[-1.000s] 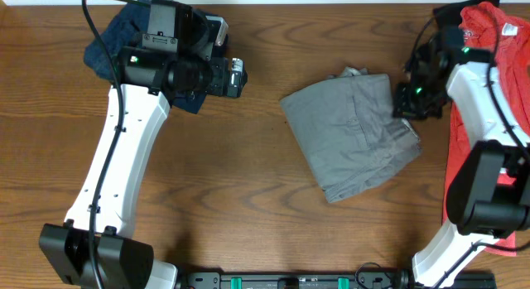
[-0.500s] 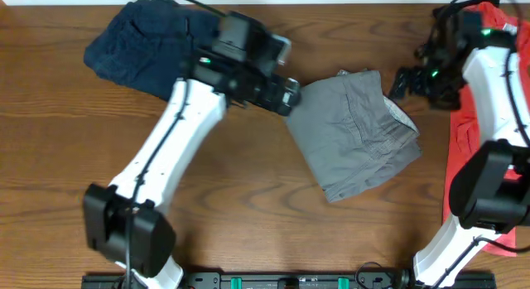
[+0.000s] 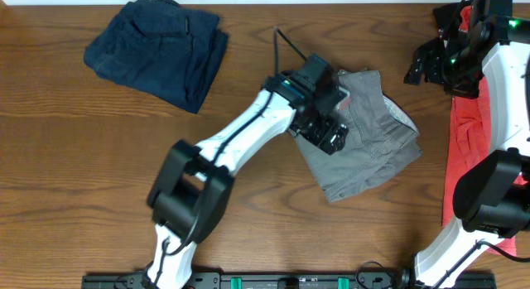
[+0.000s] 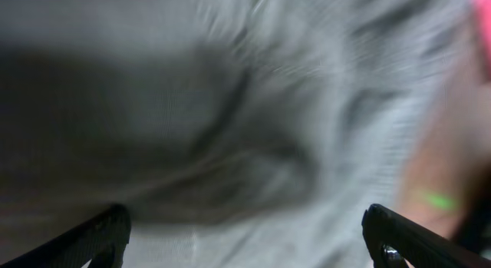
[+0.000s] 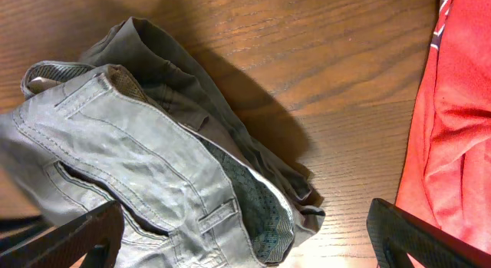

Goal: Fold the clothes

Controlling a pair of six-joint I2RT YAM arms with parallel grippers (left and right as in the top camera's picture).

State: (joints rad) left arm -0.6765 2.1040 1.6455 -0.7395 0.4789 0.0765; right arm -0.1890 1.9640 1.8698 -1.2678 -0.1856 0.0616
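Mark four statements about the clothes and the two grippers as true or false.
1. The navy garment lies to the left of the grey shorts and does not touch them. True.
2. The left gripper is over the navy garment. False: it is over the grey shorts, with its fingers apart.
3. The right gripper is shut on the red garment. False: the right wrist view shows its fingers wide apart with nothing between them.
4. The red garment lies to the right of the grey shorts. True.
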